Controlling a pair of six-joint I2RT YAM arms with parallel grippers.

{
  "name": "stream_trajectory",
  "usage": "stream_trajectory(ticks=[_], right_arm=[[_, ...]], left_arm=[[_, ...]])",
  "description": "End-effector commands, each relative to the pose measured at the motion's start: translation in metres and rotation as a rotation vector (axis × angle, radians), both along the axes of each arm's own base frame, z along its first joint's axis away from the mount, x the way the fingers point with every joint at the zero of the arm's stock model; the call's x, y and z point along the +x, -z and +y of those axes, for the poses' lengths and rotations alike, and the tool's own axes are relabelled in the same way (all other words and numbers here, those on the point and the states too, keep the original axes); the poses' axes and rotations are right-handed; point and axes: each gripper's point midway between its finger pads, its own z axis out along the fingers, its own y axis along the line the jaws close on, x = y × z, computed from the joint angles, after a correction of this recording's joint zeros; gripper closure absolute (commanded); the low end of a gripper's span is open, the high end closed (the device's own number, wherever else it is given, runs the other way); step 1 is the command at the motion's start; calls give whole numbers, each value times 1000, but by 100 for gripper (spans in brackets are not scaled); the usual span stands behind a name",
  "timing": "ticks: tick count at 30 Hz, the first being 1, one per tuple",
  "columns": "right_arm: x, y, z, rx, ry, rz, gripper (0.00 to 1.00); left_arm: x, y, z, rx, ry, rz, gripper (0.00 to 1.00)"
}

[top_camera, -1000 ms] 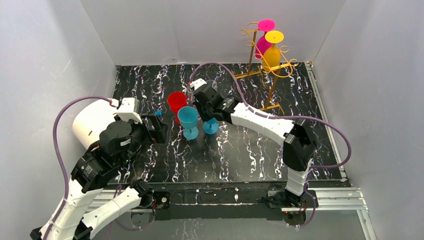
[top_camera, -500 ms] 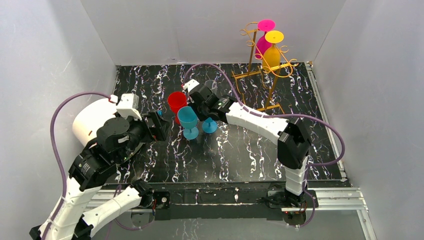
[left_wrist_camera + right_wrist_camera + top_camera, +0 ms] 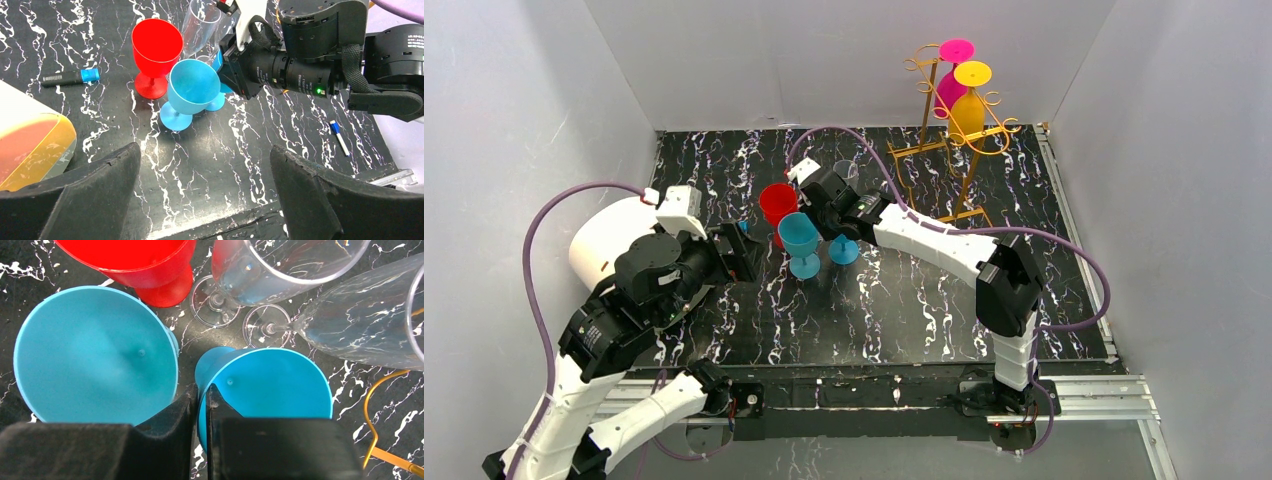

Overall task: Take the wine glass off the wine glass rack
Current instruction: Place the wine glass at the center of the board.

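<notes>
The gold wire wine glass rack (image 3: 927, 100) stands at the back right, with a pink glass (image 3: 951, 85) and a yellow glass (image 3: 969, 108) hanging upside down on it. My right gripper (image 3: 829, 222) is far from the rack, at mid table. It is shut on the rim of a blue wine glass (image 3: 270, 385), whose foot (image 3: 844, 252) looks set on the table. A second blue glass (image 3: 801, 238) stands just left of it. My left gripper (image 3: 205, 152) is open and empty, to the left of the glasses.
A red glass (image 3: 778, 203) and two clear glasses (image 3: 280, 270) stand close behind the blue ones. A white cylinder (image 3: 609, 245) lies at the left. A black and blue marker (image 3: 70, 77) and a small pen (image 3: 339, 136) lie on the black marbled table (image 3: 904, 300).
My right gripper has shifted slightly left and back while holding the blue glass rim. My left arm has risen a little. The glasses on the rack have not moved.
</notes>
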Motion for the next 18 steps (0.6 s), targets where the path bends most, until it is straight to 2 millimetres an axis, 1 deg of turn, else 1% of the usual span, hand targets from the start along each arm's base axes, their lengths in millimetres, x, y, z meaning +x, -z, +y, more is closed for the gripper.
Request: stream_trajectory(ticks=[1, 8, 10, 14, 18], right_arm=[[8, -25, 2, 29, 18, -56, 79], [10, -37, 4, 68, 30, -69, 74], [12, -38, 1, 51, 52, -77, 72], [13, -36, 1, 14, 61, -54, 71], [13, -43, 3, 25, 61, -52, 69]], left_arm=[[0, -4, -7, -23, 23, 4, 2], [1, -2, -9, -19, 25, 14, 2], [1, -3, -10, -24, 27, 11, 2], [1, -7, -13, -35, 42, 8, 2], [2, -7, -14, -28, 42, 14, 2]])
